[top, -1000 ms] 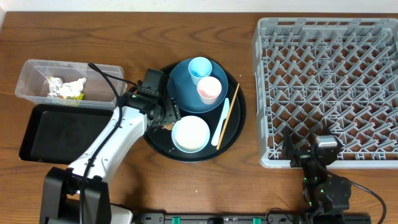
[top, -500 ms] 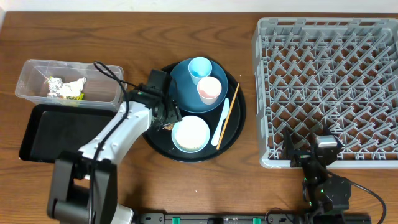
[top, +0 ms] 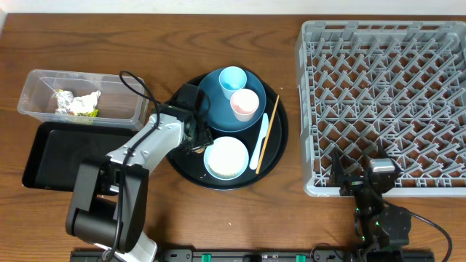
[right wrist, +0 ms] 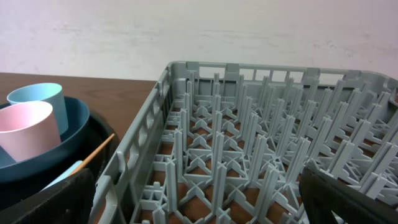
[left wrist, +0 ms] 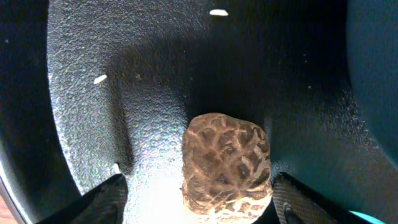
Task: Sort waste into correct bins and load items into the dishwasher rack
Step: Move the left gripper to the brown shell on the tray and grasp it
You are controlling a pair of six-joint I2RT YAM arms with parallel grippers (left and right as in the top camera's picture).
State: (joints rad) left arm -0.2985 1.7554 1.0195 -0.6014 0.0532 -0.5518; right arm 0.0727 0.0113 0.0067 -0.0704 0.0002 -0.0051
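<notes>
Straddling the brown lump [left wrist: 227, 165], left claw [left wrist: 199, 198] stands open, legible only wrist-side.

The left gripper [top: 198, 140] has sunk closer over the lump [left wrist: 227, 163] on the tray's [top: 188, 172] left side, jaws narrowing. The bowl [top: 226, 158] edged toward the tray's right rim.

Brown lump [left wrist: 227, 163] rough, cracked; round black tray [left wrist: 155, 93] matt, pebbled; rack [top: 386, 94] grey plastic.
</notes>
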